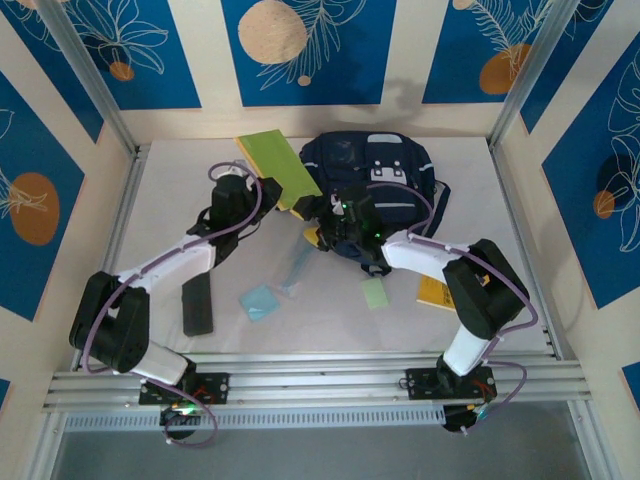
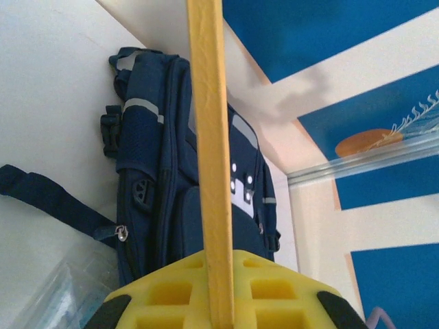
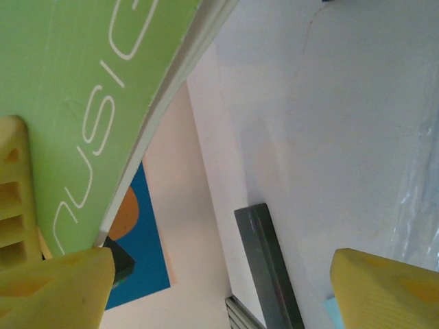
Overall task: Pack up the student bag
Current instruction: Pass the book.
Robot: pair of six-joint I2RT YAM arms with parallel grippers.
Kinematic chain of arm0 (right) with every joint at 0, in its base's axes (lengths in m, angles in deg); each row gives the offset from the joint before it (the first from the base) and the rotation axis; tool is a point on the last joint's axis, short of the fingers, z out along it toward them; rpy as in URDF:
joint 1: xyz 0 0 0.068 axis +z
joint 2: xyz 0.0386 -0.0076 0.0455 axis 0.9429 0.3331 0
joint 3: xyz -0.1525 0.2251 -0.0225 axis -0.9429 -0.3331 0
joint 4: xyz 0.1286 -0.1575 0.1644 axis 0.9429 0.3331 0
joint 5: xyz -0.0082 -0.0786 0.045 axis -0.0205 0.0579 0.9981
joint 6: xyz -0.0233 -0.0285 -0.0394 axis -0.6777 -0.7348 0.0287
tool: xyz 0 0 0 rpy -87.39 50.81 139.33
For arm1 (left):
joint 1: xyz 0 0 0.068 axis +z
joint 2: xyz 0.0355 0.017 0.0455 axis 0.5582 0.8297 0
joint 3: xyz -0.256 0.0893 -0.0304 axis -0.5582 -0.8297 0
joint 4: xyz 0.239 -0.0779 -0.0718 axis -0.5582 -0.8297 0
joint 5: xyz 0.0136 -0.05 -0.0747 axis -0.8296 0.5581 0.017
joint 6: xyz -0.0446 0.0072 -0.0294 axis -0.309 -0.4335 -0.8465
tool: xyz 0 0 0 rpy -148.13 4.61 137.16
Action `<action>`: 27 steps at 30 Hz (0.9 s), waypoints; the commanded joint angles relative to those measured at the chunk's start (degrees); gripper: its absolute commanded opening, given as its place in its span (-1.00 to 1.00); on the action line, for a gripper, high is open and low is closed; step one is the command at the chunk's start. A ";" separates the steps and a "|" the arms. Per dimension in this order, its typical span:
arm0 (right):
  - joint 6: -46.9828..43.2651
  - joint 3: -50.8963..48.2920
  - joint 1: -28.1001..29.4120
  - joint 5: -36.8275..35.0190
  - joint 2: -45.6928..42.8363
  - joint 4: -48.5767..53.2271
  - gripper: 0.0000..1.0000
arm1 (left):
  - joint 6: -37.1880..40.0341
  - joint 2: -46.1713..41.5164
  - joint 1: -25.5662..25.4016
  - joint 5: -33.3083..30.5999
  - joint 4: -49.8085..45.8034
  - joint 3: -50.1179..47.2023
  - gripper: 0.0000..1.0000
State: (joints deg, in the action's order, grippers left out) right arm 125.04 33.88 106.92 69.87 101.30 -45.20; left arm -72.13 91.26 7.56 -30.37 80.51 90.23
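Observation:
The student bag [image 1: 385, 180], dark navy with light-grey stripes, lies at the back middle of the table and also fills the left wrist view as the bag [image 2: 171, 178]. My left gripper [image 1: 266, 196] is shut on a green book [image 1: 277, 163] with a yellow edge, holding it up just left of the bag. In the left wrist view that book's edge [image 2: 211, 137] runs up from between the pads of my left gripper [image 2: 219, 305]. My right gripper [image 1: 332, 232] stands open at the bag's near-left corner. In its wrist view the green cover [image 3: 89, 103] hangs beside the open right gripper [image 3: 219, 277].
A dark grey pencil case [image 1: 197, 303] lies near the left arm, also seen as the case [image 3: 267, 267]. A light-blue pad [image 1: 260, 301], a clear plastic sleeve [image 1: 295, 268], a green note [image 1: 374, 293] and an orange booklet [image 1: 434, 292] lie in front of the bag.

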 commanded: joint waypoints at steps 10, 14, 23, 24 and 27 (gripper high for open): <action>4.06 -7.51 -0.43 -5.06 -7.29 -12.52 0.37 | -3.63 -0.83 -2.65 -4.92 4.11 -3.81 -1.00; 2.51 -7.18 -0.43 -5.48 -8.16 -11.11 0.37 | -3.95 -0.71 -3.11 -4.74 4.50 -3.66 -1.00; 7.73 -5.53 0.35 -0.87 -1.75 -16.22 0.46 | -4.86 -2.09 -4.87 -5.47 5.65 -3.74 -1.00; 7.93 -5.58 0.36 -1.15 -1.59 -16.55 0.48 | -5.14 -2.20 -4.99 -5.51 5.77 -3.94 -1.00; 7.34 -5.32 0.31 -2.23 -1.06 -17.82 0.45 | -6.17 -2.45 -5.57 -5.22 6.54 -4.54 -1.00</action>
State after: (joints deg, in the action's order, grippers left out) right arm 131.75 27.63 106.97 68.27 99.86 -59.41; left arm -77.14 90.89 2.99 -34.35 82.72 86.01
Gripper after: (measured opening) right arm 0.736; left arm 0.086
